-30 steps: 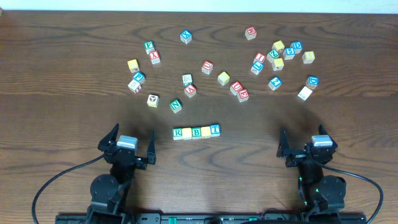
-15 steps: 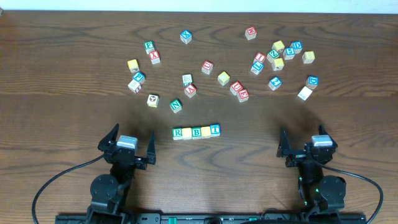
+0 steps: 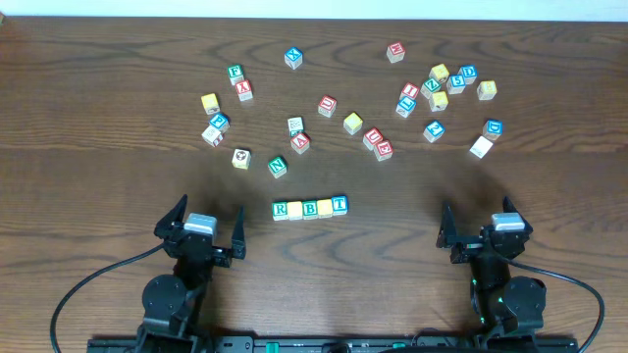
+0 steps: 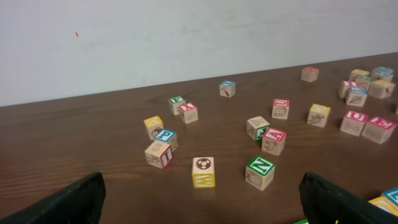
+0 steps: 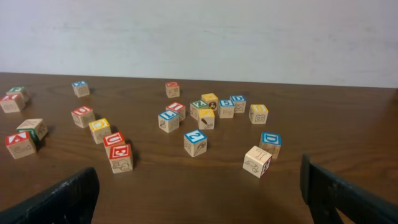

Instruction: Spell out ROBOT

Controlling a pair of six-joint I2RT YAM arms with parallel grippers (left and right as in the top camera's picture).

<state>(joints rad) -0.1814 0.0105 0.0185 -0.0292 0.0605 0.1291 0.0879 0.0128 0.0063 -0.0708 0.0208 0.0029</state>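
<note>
Five cubes stand touching in a straight row on the table between the arms: green R (image 3: 281, 210), a yellow-faced cube (image 3: 295, 209), green B (image 3: 310, 209), a second yellow-faced cube (image 3: 325, 208) and blue T (image 3: 340, 205). My left gripper (image 3: 210, 208) sits open to the row's left, apart from it, holding nothing. My right gripper (image 3: 478, 208) is open well to the row's right, also holding nothing. In the left wrist view only parts of some of the row's cubes show, beside my right-hand finger (image 4: 336, 202). The row is out of the right wrist view.
Loose letter cubes lie scattered over the far half of the table. The green N cube (image 3: 278, 167) and a yellow cube with a ball picture (image 3: 241, 158) lie nearest the row. A tighter cluster (image 3: 442, 83) sits at the far right. Cables loop along the near edge.
</note>
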